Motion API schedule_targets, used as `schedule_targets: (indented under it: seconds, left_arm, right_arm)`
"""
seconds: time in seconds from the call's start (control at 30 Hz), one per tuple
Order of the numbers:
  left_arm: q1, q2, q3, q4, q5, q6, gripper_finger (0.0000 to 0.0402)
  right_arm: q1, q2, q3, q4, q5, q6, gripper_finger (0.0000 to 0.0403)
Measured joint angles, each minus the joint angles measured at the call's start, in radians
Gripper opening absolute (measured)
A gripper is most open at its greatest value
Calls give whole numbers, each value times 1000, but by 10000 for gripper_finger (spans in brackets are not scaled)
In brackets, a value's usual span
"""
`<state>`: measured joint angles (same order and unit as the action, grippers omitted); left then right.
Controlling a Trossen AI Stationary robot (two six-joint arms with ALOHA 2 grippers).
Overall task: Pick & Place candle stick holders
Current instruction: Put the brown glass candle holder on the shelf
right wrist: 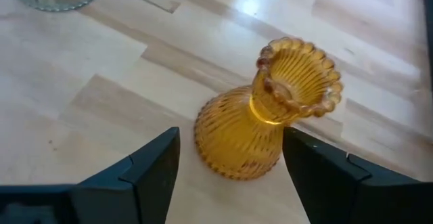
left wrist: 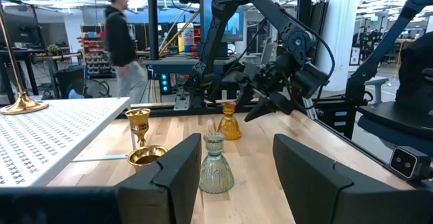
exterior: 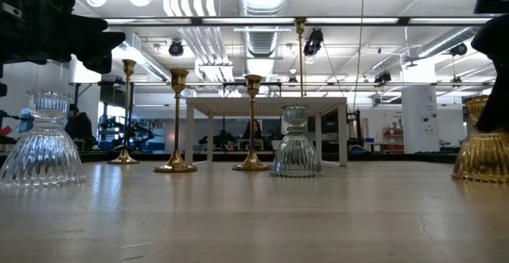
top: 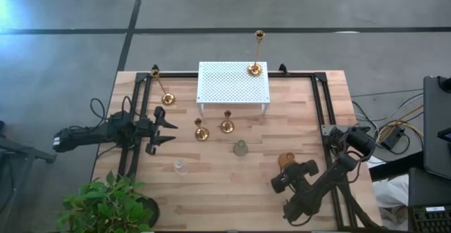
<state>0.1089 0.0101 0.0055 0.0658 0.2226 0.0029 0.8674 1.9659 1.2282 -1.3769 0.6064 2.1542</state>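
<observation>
The amber glass holder [right wrist: 260, 119] stands upright on its base near the table's right side. My right gripper [right wrist: 230, 139] slants down over it, open, one finger on either side of its base; whether a finger touches it I cannot tell. The grey-green glass holder [top: 240, 148] and the clear one [top: 181, 167] stand mid-table. Two short brass holders [top: 201, 133] [top: 226, 126] stand before the white stand. One tall brass stick [top: 255, 67] stands on that stand, another [top: 168, 99] left of it. My left gripper [top: 171, 132] waits open at the left, level.
The white perforated stand [top: 232, 85] sits at the table's far middle. Dark frame rails [top: 320, 99] run along the left, far and right edges. A potted plant [top: 106, 205] fills the near left corner. A person [left wrist: 122, 41] walks in the room beyond.
</observation>
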Motion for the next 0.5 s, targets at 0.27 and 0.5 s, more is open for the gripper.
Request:
schedule_targets:
  seconds: [0.27,0.5]
  left_arm:
    - [0,0,0,0,0,0,190]
    - [-1,0,0,0,0,0,190]
  right_arm:
    - [-1,-60,-2,-19,13,-10,259]
    - [-2,-68,-24,-30,34,-7,286]
